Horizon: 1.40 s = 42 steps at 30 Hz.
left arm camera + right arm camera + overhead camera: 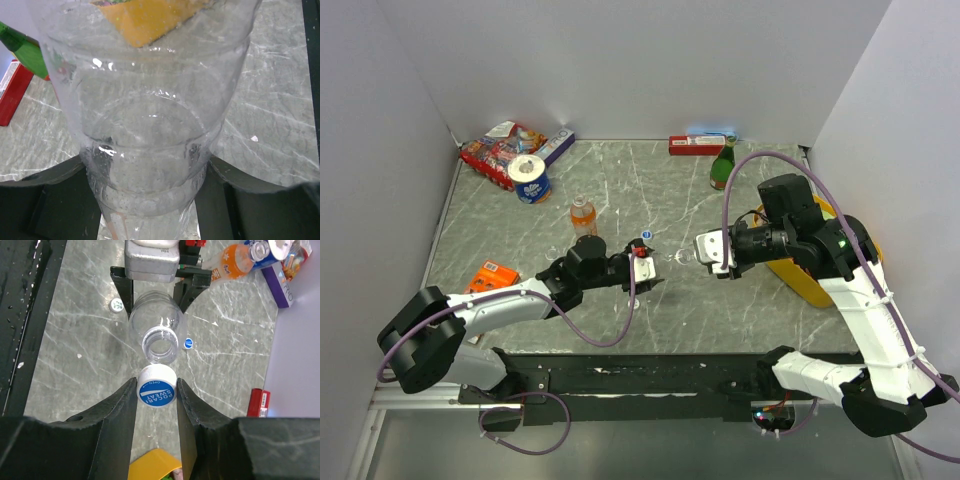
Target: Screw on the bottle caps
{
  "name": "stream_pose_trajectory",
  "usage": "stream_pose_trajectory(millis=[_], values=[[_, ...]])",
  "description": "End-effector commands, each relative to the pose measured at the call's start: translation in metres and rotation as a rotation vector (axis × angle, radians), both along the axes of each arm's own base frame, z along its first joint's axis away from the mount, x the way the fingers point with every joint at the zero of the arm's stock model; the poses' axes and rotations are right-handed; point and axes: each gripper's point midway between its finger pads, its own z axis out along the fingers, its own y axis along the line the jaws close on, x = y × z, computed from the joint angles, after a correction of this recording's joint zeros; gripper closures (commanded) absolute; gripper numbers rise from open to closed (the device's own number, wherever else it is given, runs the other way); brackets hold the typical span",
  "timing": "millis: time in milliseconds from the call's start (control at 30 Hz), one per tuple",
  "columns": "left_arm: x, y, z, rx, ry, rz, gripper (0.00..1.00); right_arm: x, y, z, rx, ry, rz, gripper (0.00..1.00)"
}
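Clear thin plastic, the empty bottle [155, 325] looks light and crushable, held sideways by its body in the left claw [155, 296] above the worktop [75, 340], while the right claw [156, 389] pinches the small, slick white-and-blue cap [156, 392] by its rim just before the mouth.

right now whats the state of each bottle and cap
clear bottle: uncapped, on its side, gripped by the left fingers
white-and-blue cap: pinched in the right fingers, at the clear bottle's mouth, not screwed on
blue cap: loose on the table
white cap: loose on the table
orange bottle: upright, not held
green bottle: upright, not held
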Motion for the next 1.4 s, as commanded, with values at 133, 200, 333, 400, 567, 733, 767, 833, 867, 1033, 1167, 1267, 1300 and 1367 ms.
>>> stream_pose_trajectory(millis=[133,200,333,400,567,733,767,833,867,1033,1167,1267,1300,1367], values=[[0.0,-0.014,0.025,-0.037,-0.11,-0.07,0.99,-0.002,0.013,0.004,0.007,-0.036,0.055,0.68],[0.0,-0.014,0.025,-0.036,-0.114,-0.072,0.99,-0.006,0.014,-0.001,-0.004,-0.032,0.071,0.68],[-0.001,-0.014,0.028,-0.039,-0.124,-0.073,0.99,-0.009,0.017,-0.011,-0.033,-0.038,0.097,0.68],[0.0,-0.014,0.03,-0.04,-0.131,-0.072,0.99,-0.006,0.017,-0.015,-0.045,-0.044,0.092,0.68],[-0.001,-0.016,0.037,-0.053,-0.143,-0.08,0.99,0.002,0.019,-0.021,-0.065,-0.068,0.079,0.68],[-0.001,-0.016,0.036,-0.049,-0.152,-0.08,0.99,0.005,0.022,-0.019,-0.063,-0.084,0.068,0.68],[-0.001,-0.016,0.036,-0.051,-0.156,-0.081,0.99,0.007,0.022,-0.019,-0.062,-0.088,0.065,0.68],[-0.002,-0.016,0.035,-0.052,-0.157,-0.082,0.99,0.006,0.022,-0.02,-0.069,-0.09,0.071,0.68],[-0.001,-0.016,0.037,-0.059,-0.164,-0.082,0.99,0.006,0.022,-0.02,-0.069,-0.087,0.075,0.68],[0.002,-0.015,0.039,-0.072,-0.194,-0.067,0.99,-0.007,0.021,-0.027,-0.091,-0.004,0.11,0.66],[0.005,-0.014,0.044,-0.085,-0.232,-0.053,0.99,-0.013,0.021,-0.037,-0.133,0.092,0.117,0.66],[0.008,-0.013,0.047,-0.098,-0.249,-0.032,0.99,-0.013,0.019,-0.041,-0.153,0.128,0.103,0.67],[0.009,-0.013,0.048,-0.102,-0.25,-0.03,0.99,-0.011,0.019,-0.04,-0.15,0.124,0.096,0.67],[0.011,-0.012,0.052,-0.126,-0.232,-0.012,0.99,-0.007,0.02,-0.041,-0.143,0.123,0.066,0.67]])
